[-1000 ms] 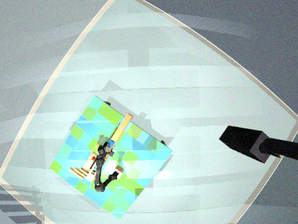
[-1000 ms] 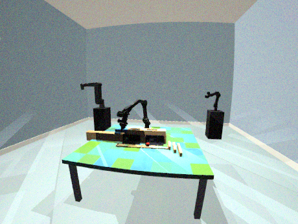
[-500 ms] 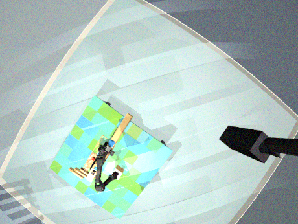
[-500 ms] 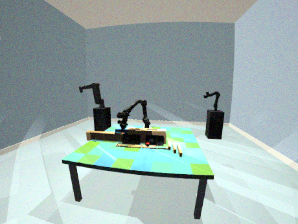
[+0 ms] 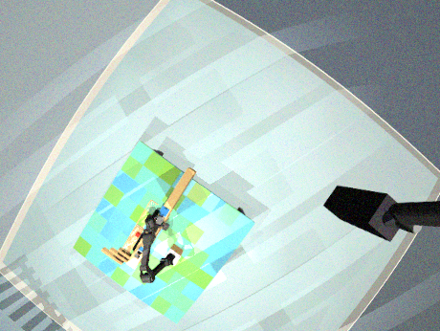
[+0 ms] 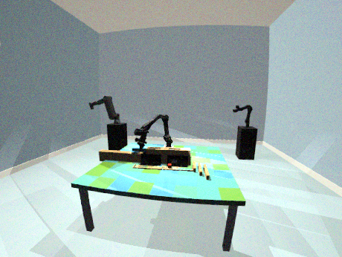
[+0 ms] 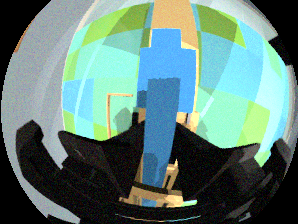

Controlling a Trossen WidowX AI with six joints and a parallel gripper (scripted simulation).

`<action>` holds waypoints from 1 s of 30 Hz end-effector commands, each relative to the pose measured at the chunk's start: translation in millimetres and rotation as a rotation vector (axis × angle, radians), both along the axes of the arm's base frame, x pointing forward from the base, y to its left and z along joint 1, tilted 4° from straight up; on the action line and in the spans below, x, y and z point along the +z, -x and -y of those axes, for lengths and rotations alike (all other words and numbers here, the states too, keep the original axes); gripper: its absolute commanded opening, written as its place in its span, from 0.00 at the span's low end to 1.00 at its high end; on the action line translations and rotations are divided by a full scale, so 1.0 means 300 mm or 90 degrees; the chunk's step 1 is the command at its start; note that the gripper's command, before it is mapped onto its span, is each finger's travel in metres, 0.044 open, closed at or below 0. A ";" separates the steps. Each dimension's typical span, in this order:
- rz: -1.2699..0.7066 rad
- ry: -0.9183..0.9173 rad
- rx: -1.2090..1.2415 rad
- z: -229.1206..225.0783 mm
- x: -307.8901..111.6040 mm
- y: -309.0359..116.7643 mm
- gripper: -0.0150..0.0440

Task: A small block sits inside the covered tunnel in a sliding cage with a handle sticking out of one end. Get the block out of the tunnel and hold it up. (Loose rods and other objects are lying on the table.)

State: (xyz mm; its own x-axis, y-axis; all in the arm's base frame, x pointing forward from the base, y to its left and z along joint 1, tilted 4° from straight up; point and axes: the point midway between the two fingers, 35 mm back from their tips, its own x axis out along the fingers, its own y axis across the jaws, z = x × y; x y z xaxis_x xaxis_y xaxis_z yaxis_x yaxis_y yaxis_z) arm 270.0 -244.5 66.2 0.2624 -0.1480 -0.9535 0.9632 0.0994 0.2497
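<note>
The tunnel (image 6: 178, 151) is a long wooden structure with dark side openings, lying across the table. My gripper (image 5: 160, 219) (image 6: 141, 148) (image 7: 161, 124) is low over its left part in the exterior view, shut on a blue bar. This blue handle (image 7: 162, 100) runs between the fingertips in the wrist view. Wider blue parts show beyond it, above a long wooden beam (image 5: 181, 190) (image 6: 120, 155) (image 7: 175, 12). A small red block (image 5: 138, 234) (image 6: 169, 164) shows near the tunnel's front side; whether it is inside cannot be told. The cage's inside is hidden.
Several loose wooden rods (image 5: 115, 255) (image 6: 201, 169) lie beyond the tunnel's far end from the beam. A thin wooden outline (image 7: 108, 115) lies beside the tunnel. Two other arms stand on black pedestals (image 6: 117, 136) (image 6: 246, 142) away from the table.
</note>
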 end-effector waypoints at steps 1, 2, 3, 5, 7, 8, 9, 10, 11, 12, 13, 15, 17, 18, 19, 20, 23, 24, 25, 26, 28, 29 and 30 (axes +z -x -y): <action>0.003 -0.002 0.000 -0.016 -0.003 -0.003 0.25; 0.003 -0.002 0.000 -0.024 -0.004 -0.002 0.25; 0.003 -0.003 -0.001 -0.032 -0.006 -0.002 0.25; 0.004 -0.003 -0.001 -0.051 -0.010 -0.001 0.25; 0.004 -0.004 -0.002 -0.070 -0.015 0.001 0.25; 0.004 -0.005 -0.002 -0.080 -0.017 0.002 0.25; 0.004 -0.005 -0.002 -0.088 -0.019 0.003 0.25; 0.004 -0.005 -0.003 -0.092 -0.020 0.003 0.25; 0.004 -0.005 -0.003 -0.094 -0.020 0.004 0.25; 0.004 -0.005 -0.003 -0.094 -0.020 0.004 0.25; 0.004 -0.005 -0.003 -0.094 -0.020 0.004 0.25; 0.004 -0.005 -0.003 -0.094 -0.020 0.004 0.25; 0.004 -0.005 -0.003 -0.094 -0.020 0.004 0.25; 0.004 -0.005 -0.003 -0.094 -0.020 0.004 0.25; 0.004 -0.005 -0.003 -0.094 -0.020 0.004 0.25; 0.004 -0.005 -0.003 -0.094 -0.020 0.004 0.25; 0.008 0.036 -0.028 -0.013 0.001 0.009 0.34; 0.008 0.036 -0.028 -0.013 0.001 0.009 0.39; 0.008 0.036 -0.028 -0.013 0.001 0.009 0.43; 0.008 0.036 -0.028 -0.013 0.001 0.009 0.48; 0.008 0.035 -0.027 -0.013 0.003 0.009 0.57; 0.008 0.034 -0.026 -0.012 0.008 0.009 0.61; 0.008 0.032 -0.025 -0.011 0.014 0.009 0.65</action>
State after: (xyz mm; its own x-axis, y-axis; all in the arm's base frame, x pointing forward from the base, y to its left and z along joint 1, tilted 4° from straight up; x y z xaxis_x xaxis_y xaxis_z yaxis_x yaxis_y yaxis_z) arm 266.5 -239.2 66.1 0.2629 -0.2067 -0.9424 0.9647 0.0712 0.2535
